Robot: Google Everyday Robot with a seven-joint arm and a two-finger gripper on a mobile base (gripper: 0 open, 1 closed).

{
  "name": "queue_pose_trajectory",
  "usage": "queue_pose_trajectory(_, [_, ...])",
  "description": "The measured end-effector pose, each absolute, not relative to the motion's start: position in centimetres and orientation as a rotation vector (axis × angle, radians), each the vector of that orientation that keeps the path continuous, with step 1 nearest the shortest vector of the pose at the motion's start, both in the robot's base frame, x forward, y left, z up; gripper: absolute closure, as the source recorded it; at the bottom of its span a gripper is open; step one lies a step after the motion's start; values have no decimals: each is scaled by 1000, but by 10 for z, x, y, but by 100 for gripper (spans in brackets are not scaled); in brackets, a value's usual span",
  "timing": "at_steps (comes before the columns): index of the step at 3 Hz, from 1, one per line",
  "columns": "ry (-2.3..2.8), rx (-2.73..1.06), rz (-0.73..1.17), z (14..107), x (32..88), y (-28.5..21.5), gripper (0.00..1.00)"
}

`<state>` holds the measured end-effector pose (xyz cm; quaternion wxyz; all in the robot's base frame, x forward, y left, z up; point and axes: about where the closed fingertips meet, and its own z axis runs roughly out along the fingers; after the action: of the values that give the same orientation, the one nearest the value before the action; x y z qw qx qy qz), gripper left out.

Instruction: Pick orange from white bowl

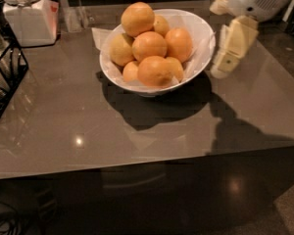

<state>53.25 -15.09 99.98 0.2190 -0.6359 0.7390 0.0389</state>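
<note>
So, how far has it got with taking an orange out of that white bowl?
Nothing looks done: the orange sits topmost in the white bowl. In hand: the end effector hangs beside the bowl's rim, carrying nothing. Left: reach over, grasp the orange, lift it out.

You have one white bowl (198, 31) standing on one grey table (112, 131), and you can count eight fruits showing in the bowl; any beneath them are hidden. Four are large and deep-coloured: one orange (137, 18) on top of the heap, one at the bowl's middle, one toward its right wall, one at its front. Four are paler fruits (121, 49), mostly smaller: one by the bowl's left wall, one at its back, two low at its front. You have one gripper (225, 58) just right of the bowl, one white lidded jar (27, 13) well left of the bowl, and one black wire rack (2, 82) farther left of the bowl still
</note>
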Motion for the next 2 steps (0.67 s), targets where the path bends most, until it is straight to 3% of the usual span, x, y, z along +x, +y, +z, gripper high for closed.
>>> queue_pose_trajectory(2, [1987, -1724, 84, 1023, 548, -145, 0])
